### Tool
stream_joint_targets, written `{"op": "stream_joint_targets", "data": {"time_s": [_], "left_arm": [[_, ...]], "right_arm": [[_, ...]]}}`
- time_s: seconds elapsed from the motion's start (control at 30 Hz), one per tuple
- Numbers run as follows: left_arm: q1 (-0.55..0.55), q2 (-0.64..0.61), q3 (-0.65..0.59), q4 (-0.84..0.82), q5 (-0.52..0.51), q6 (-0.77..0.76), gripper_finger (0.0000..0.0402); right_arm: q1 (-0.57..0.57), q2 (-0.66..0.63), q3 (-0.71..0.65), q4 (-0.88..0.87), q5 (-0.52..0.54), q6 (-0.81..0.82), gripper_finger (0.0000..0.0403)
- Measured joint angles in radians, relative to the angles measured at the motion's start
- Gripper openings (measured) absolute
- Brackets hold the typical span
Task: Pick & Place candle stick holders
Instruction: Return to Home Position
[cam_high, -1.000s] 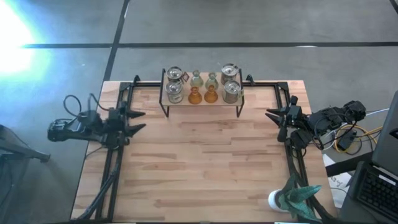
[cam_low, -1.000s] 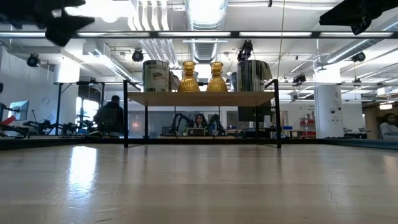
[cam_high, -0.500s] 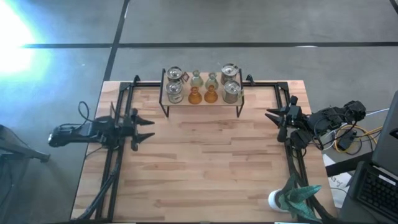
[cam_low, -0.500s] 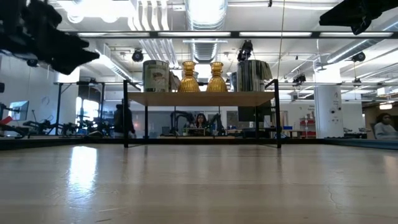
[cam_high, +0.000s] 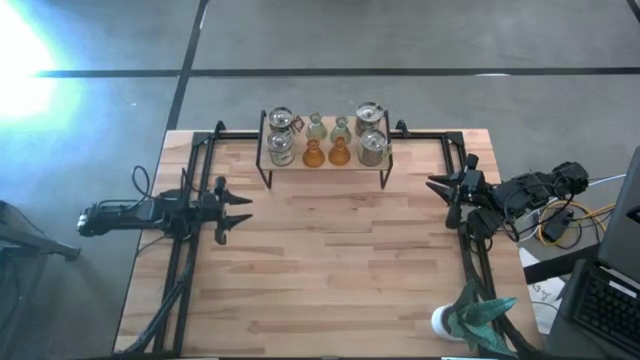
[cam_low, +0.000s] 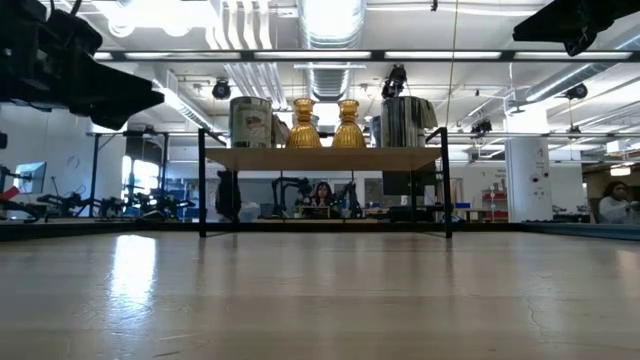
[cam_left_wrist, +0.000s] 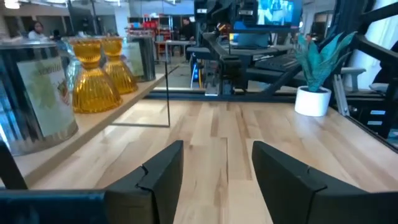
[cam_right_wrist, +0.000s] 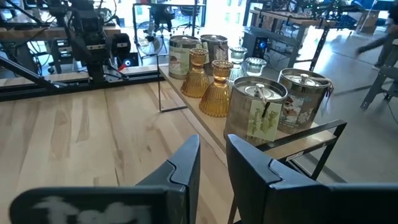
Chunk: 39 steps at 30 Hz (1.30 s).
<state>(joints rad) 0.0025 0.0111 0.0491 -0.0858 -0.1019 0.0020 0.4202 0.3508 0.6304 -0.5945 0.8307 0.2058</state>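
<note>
Both of your arms are black all over, built from slim jointed sections. Your left arm (cam_high: 150, 212) has a thin black cable (cam_high: 138, 180) looping off its rear part. Your right arm (cam_high: 510, 195) looks bulkier, wrapped in bundled black wiring, with yellow and orange leads (cam_high: 560, 228) beside it. Your left end effector (cam_high: 243, 209) and right end effector (cam_high: 440, 197) each have two flat, matte dark fingers (cam_left_wrist: 163, 174) with stepped, angled inner faces.

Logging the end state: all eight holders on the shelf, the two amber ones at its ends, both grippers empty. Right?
No: the high view shows the amber holders midway along the shelf, between the jars. All eight are on it; left gripper and right gripper are empty.
</note>
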Motion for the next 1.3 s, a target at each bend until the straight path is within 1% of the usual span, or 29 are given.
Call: {"op": "stream_joint_targets", "data": {"time_s": [0.17, 0.73, 0.9, 0.97, 1.03, 1.07, 1.1, 1.13, 1.17, 1.2, 1.23, 1.27, 1.3], "left_arm": [[0.0, 0.013, -0.002, 0.009, -0.003, -0.004, 0.0195], [0.0, 0.014, -0.003, 0.011, -0.003, -0.006, 0.0195], [0.0, 0.014, -0.003, 0.011, -0.003, -0.006, 0.0195], [0.0, 0.014, -0.003, 0.011, -0.003, -0.006, 0.0195], [0.0, 0.014, -0.003, 0.012, -0.003, -0.006, 0.0195], [0.0, 0.014, -0.003, 0.012, -0.003, -0.006, 0.0195], [0.0, 0.014, -0.003, 0.012, -0.003, -0.006, 0.0195], [0.0, 0.014, -0.003, 0.012, -0.003, -0.006, 0.0195], [0.0, 0.014, -0.003, 0.012, -0.003, -0.006, 0.0195], [0.0, 0.014, -0.003, 0.012, -0.003, -0.006, 0.0195], [0.0, 0.014, -0.003, 0.012, -0.003, -0.006, 0.0195], [0.0, 0.014, -0.003, 0.012, -0.003, -0.006, 0.0195], [0.0, 0.014, -0.003, 0.012, -0.003, -0.006, 0.0195]], "right_arm": [[0.0, -0.001, 0.0, 0.0, 0.0, 0.0, 0.0069], [0.0, -0.001, 0.0, 0.001, 0.0, 0.002, 0.0091], [0.0, -0.001, -0.001, 0.086, 0.0, 0.06, 0.0081], [0.0, -0.01, -0.006, 0.105, 0.0, 0.032, 0.0077], [0.0, -0.018, -0.037, 0.259, -0.006, 0.003, 0.0073], [-0.003, -0.025, -0.067, 0.363, -0.042, -0.039, 0.0071], [-0.006, -0.033, -0.106, 0.471, -0.119, -0.105, 0.0069], [-0.013, -0.043, -0.151, 0.586, -0.235, -0.183, 0.0068], [-0.023, -0.054, -0.2, 0.687, -0.375, -0.257, 0.0068], [-0.034, -0.068, -0.248, 0.759, -0.497, -0.302, 0.0068], [-0.045, -0.08, -0.294, 0.814, -0.574, -0.31, 0.0068], [-0.054, -0.088, -0.326, 0.861, -0.61, -0.29, 0.007], [-0.061, -0.096, -0.352, 0.892, -0.619, -0.251, 0.0071]]}}
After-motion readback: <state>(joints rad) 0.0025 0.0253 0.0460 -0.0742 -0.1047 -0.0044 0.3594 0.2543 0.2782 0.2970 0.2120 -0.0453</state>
